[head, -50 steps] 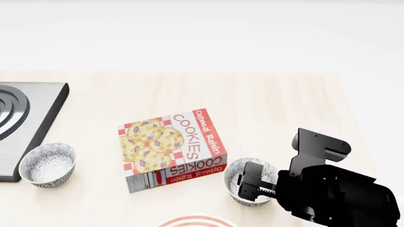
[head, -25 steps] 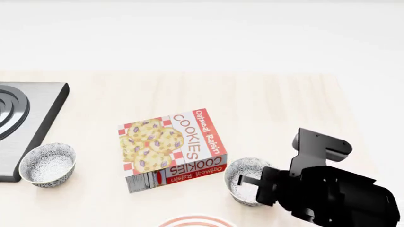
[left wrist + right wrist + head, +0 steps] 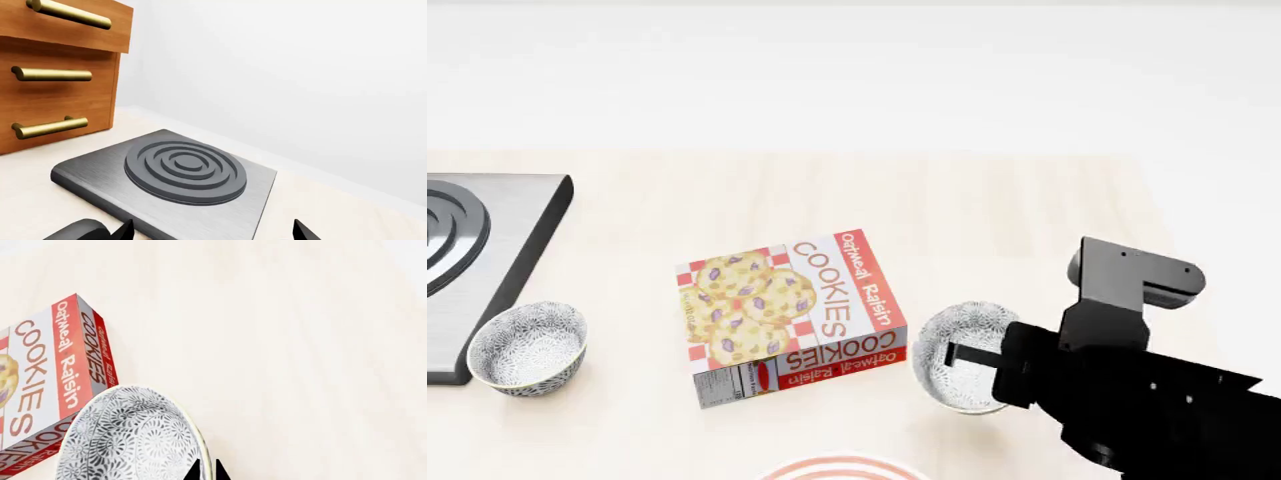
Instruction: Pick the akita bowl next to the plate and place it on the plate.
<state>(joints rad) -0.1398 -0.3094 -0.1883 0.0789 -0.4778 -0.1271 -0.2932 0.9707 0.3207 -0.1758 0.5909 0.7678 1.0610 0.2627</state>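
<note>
Right now the right claw (image 3: 964, 357) is clamped on the rim of the akita bowl (image 3: 958, 355), bowl tipped on its side just right of the Oatmeal Raisin cookie box (image 3: 790, 314). The plate (image 3: 843, 468) shows only its red-striped edge, near the bowl. Second bowl (image 3: 527, 347) touches the hotplate (image 3: 474, 262). Left claw (image 3: 212, 231): tips spread apart, holding nothing. Surface (image 3: 988, 220) is pale wood.

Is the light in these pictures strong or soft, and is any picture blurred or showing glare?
Head view: soft, even light, with only faint shadows under the cookie box and the far bowl; no glare. Right wrist view: sharp, with the akita bowl pattern crisp and the table pale, almost washed out. Left wrist view: clear, with mild sheen on the drawer handles.
</note>
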